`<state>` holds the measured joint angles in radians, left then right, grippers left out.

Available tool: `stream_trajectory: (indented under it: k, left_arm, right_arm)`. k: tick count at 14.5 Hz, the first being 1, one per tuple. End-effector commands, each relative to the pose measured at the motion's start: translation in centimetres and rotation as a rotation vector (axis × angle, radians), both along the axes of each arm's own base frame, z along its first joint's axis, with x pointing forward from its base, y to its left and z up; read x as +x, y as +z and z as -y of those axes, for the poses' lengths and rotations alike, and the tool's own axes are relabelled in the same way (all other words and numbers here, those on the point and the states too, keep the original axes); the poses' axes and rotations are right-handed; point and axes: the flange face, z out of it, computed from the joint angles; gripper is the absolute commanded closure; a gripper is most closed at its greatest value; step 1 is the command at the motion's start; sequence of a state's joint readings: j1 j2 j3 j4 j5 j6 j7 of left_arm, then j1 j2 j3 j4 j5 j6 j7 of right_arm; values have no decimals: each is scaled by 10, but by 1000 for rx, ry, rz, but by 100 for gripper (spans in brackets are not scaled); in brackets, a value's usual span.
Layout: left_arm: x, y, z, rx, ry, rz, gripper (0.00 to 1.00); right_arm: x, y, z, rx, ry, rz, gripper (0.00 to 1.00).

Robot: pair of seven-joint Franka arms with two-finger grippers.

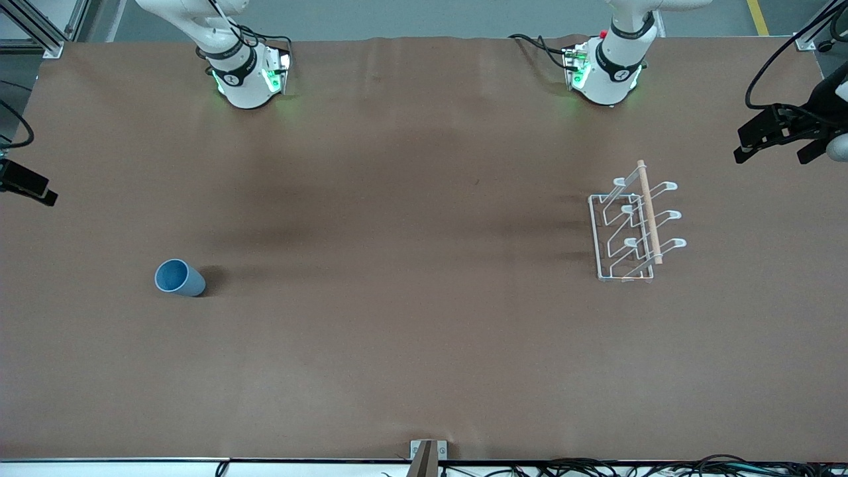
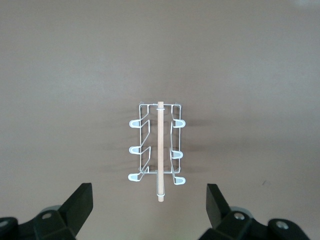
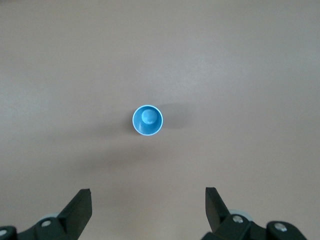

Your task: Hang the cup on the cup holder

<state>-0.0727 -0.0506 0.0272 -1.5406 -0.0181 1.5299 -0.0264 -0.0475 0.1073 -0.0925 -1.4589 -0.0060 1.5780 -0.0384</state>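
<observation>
The blue-grey cup point(image 1: 179, 277) stands upright, mouth up, on the brown table toward the right arm's end. In the right wrist view the cup point(image 3: 148, 120) is seen from straight above. My right gripper point(image 3: 148, 196) is open and empty, high over the table near the cup; it shows at the picture's edge in the front view point(image 1: 36, 189). The white wire cup holder point(image 1: 635, 228) with its wooden rod stands toward the left arm's end, and shows in the left wrist view point(image 2: 157, 150). My left gripper point(image 2: 150, 192) point(image 1: 775, 149) is open and empty, high above the rack.
The brown table cover point(image 1: 411, 318) runs wide between cup and rack. A small metal bracket point(image 1: 428, 454) sits at the table edge nearest the front camera. Cables lie along that edge.
</observation>
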Motion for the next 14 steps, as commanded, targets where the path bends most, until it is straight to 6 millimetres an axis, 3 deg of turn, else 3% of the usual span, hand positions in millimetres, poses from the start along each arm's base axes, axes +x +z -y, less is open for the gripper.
stream_trajectory:
  k: [1, 4, 6, 10, 14]
  left_arm:
    - [0, 2, 0, -9, 8, 0, 0]
    - [0, 1, 0, -9, 7, -2, 0]
    - [0, -1, 1, -9, 6, -7, 0]
    - [3, -5, 1, -10, 6, -14, 0]
    - [4, -6, 1, -10, 6, -17, 0]
  right_arm:
    - [25, -46, 4, 14, 48, -18, 0]
    - [50, -96, 7, 11, 51, -43, 0]
    - [59, -140, 7, 9, 61, -47, 0]
    - [51, -229, 21, -6, 121, 7, 0]
    - [46, -302, 24, -16, 129, 23, 0]
